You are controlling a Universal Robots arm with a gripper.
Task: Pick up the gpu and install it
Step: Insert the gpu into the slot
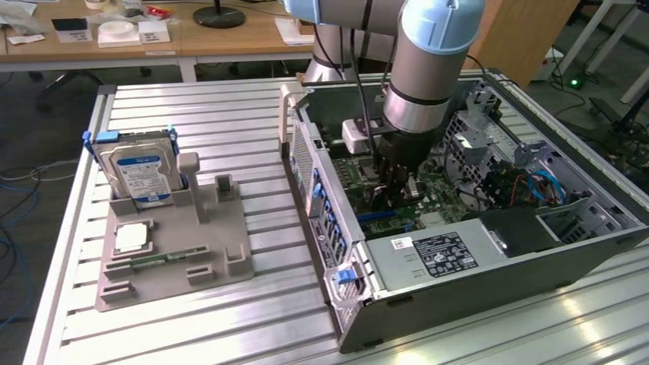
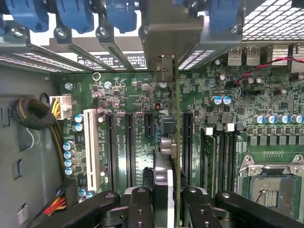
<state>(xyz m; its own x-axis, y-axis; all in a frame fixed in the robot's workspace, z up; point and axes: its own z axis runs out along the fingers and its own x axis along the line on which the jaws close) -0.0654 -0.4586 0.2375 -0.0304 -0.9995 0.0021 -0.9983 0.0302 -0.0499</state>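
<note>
Gpu was held edge-on in narrowed pincer over motherboard slots; skew judged likely to jam connector or snag bracket.

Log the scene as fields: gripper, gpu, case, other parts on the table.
gripper: shut on the gpu, reaching down into the case
gpu: held on edge over the motherboard, bracket end toward the rear slot openings
seated in slot: cannot tell
case: lying on its side, side panel off
hard drive: upright in the grey holder, exterior view's left
cpu chip: flat on the holder
</note>
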